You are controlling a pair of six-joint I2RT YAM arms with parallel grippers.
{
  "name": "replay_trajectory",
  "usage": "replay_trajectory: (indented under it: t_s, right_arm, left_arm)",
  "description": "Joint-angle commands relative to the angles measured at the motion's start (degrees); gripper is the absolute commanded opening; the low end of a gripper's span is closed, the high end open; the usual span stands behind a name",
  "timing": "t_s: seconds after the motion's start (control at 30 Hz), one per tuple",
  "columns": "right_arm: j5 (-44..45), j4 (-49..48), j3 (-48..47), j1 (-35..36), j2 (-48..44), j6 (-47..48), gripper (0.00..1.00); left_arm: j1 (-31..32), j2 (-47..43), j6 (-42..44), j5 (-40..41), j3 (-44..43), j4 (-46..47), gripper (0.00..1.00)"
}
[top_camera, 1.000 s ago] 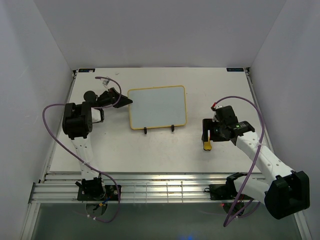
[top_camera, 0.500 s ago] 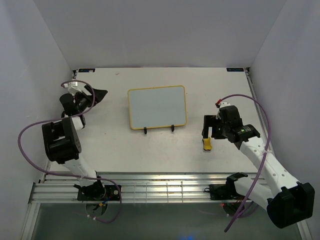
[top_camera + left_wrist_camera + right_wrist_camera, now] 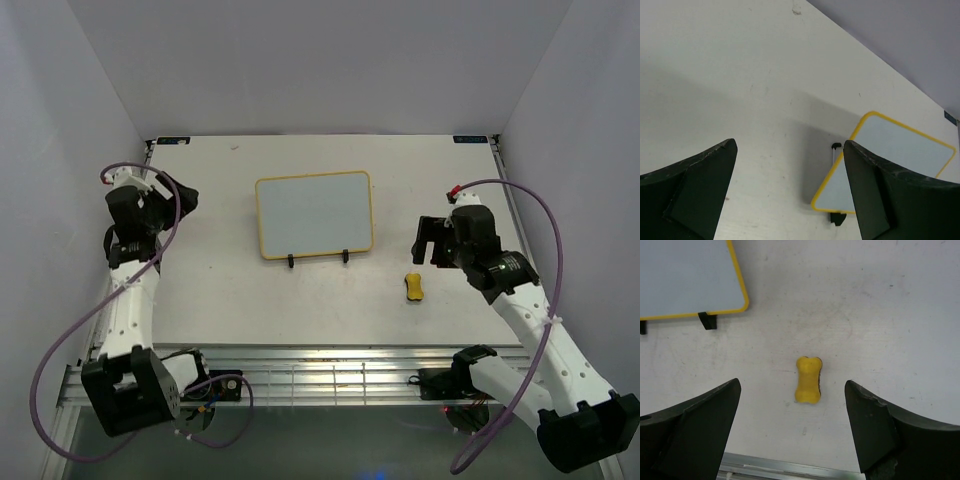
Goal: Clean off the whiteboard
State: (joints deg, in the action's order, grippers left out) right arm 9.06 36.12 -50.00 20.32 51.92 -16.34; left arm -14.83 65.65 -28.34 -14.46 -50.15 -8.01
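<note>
- Camera overhead: a small rectangular yellow-framed whiteboard (image 3: 314,215) sits on a black wire easel stand (image 3: 292,262) mid-way across the white table (image 3: 300,310). The left gripper (image 3: 185,197) hangs well off to its left and the right gripper (image 3: 428,240) to its right. A small yellow bone-shaped eraser block (image 3: 413,287) lies loose just beside the right gripper.
- Left wrist: the left gripper (image 3: 790,145) has its black fingers (image 3: 695,190) spread wide and holds nothing. The whiteboard (image 3: 895,142) lies ahead, partly behind one finger.
- Right wrist: the right gripper (image 3: 792,384) is splayed and empty above the eraser block (image 3: 808,379). The whiteboard's corner (image 3: 690,275) shows top left.
</note>
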Motion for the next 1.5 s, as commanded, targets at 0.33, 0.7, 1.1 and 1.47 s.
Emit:
replay_trajectory:
  t_s: [0.33,0.7,1.1,1.47]
  right_arm:
    - [5.61,8.35,-9.50,-0.01,-8.50,3.06,0.90]
    - [7.29,18.55,-9.51,-0.01,-19.30,4.48,0.90]
    - [10.89,18.90,-10.65,-0.01,-20.72,4.56,0.90]
    - [12.56,19.08,-11.35,-0.01,-20.81,5.18,0.90]
  left_arm:
    - [12.46,-27.05,9.44,10.06,-2.05,-32.32,0.98]
    - [13.95,-38.14,9.44,16.66,-5.92,-43.05,0.98]
    - [16.41,-39.19,7.42,20.53,-7.15,-42.62,0.98]
    - [16.85,-39.11,8.21,17.02,-6.63,-40.95,0.98]
